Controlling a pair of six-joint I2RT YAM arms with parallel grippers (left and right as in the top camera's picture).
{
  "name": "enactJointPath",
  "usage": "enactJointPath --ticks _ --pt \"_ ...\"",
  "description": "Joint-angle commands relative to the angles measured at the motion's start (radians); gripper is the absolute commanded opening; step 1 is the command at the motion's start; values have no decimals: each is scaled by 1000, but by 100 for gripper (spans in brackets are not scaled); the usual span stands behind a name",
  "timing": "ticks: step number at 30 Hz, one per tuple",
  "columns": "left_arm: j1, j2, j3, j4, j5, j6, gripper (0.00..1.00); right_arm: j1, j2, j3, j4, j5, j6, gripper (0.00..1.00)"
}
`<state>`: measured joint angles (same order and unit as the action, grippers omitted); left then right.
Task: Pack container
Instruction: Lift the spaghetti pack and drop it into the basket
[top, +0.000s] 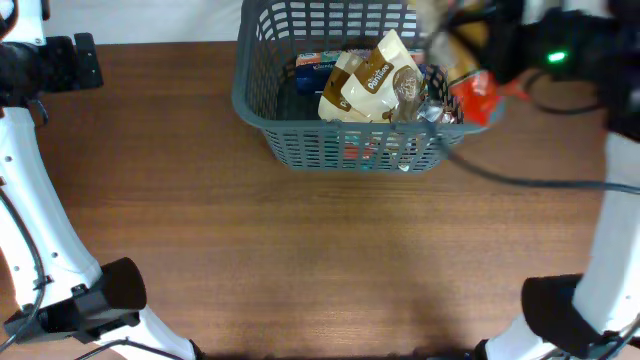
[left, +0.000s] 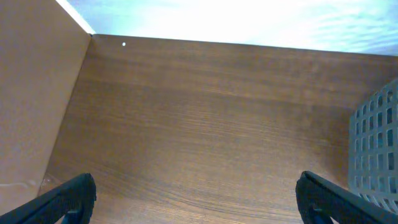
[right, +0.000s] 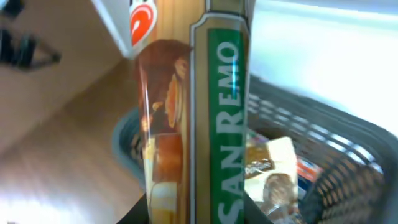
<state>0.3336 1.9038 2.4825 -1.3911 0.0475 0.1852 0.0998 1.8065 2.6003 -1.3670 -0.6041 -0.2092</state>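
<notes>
The dark grey lattice basket stands at the back middle of the table, holding cream and brown snack packets and a blue packet. My right gripper hovers at the basket's right rim, shut on a San Remo pasta packet with a green label; it shows blurred orange-red in the overhead view. The right wrist view shows the basket below and behind the packet. My left gripper is open and empty over bare table at the far left, with the basket's wall at its right edge.
The wooden table stretches in front of the basket. A black cable runs from the right arm past the basket's right corner. The arm bases stand at the front left and front right.
</notes>
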Motion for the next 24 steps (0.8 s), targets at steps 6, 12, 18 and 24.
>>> enactJointPath --ticks 6,12,18,24 --pt "6 3 0 1 -3 -13 99 156 102 5 25 308 -262 27" --pt "6 3 0 1 -3 -13 99 154 205 5 84 314 -430 49" --pt "6 3 0 1 -3 -13 99 154 299 5 180 313 -468 54" --pt "6 3 0 1 -3 -13 99 155 322 10 118 315 -432 48"
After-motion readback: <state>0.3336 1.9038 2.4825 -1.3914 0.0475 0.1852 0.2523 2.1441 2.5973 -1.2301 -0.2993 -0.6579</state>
